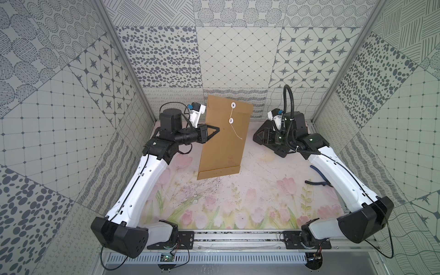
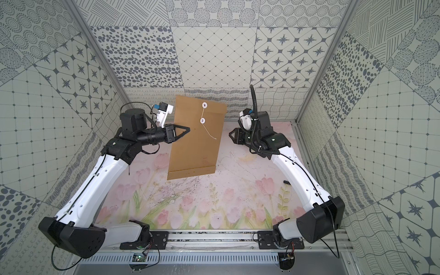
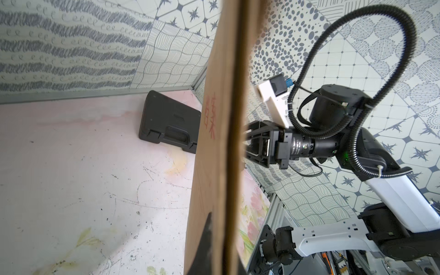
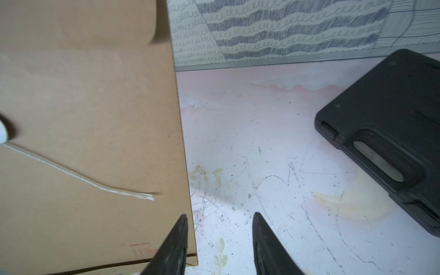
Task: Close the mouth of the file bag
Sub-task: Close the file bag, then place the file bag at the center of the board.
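Observation:
The file bag [image 1: 223,147], a brown paper envelope, hangs tilted above the table in both top views [image 2: 195,152]. It carries two white discs, an upper disc [image 1: 232,104] and a lower disc [image 1: 230,121]. A thin white string [image 1: 235,132] runs between them, and its tail trails loose across the paper [image 4: 83,178]. My left gripper [image 1: 215,129] is shut on the bag's left edge; the left wrist view shows the bag [image 3: 214,142] edge-on, hiding one finger. My right gripper [image 1: 258,134] stands open just right of the bag, with only table between its fingers [image 4: 219,214].
A black plastic case [image 4: 385,114] lies on the table at the back right, below my right wrist, and shows past the bag in the left wrist view [image 3: 169,121]. A dark-handled tool [image 1: 317,183] lies beside the right arm. Patterned walls enclose three sides.

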{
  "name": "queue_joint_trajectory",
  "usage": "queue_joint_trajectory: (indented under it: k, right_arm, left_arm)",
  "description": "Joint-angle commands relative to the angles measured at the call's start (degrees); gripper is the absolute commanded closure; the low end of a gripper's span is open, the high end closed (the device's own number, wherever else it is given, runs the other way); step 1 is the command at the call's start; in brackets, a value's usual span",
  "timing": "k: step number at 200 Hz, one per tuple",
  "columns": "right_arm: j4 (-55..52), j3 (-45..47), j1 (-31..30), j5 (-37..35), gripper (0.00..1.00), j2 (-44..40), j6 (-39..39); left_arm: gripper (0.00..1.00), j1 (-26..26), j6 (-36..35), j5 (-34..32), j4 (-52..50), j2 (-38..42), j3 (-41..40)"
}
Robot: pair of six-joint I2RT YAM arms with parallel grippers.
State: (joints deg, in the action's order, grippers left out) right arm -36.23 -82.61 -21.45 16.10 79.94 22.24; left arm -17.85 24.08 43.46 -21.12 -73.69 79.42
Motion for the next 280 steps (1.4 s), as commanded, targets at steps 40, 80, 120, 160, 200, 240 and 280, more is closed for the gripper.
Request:
queue_joint_trajectory:
  k: [40, 80, 120, 160, 200, 240, 280]
  right_arm:
    - [5.4, 3.4, 3.0, -5.0, 0.46, -0.9, 2.9]
    - [6.1, 3.6, 3.0, -5.4, 0.36, 0.9, 2.6]
    - [6.5, 4.1, 3.0, -5.5, 0.34, 1.6, 2.3]
    - [5.5, 3.8, 3.0, -7.4, 0.32, 2.8, 0.7]
    - [9.5, 9.8, 3.5, -18.2, 0.11, -0.8, -1.9]
    - [27.7, 27.7, 5.2, -34.0, 0.01, -9.0, -9.5]
    - [46.4, 44.1, 10.0, -49.3, 0.01, -6.1, -15.1]
  left_arm:
    - [1.0, -10.4, 19.2, -4.8, 37.5, -10.8, -25.8]
    - [0.94, -8.4, 15.7, -3.5, 36.0, -24.1, -25.5]
    - [0.79, -4.5, 12.4, -3.6, 27.5, -28.6, -23.9]
    - [0.25, -1.9, 6.7, -9.4, 10.7, -28.1, -19.5]
    - [0.02, 1.8, 1.0, -22.9, -4.3, -20.1, -16.8]
    - [0.02, 1.9, -3.5, -49.7, -8.5, -8.4, -18.2]
    - [0.01, -0.4, -22.9, -66.2, 32.2, 7.6, -41.6]
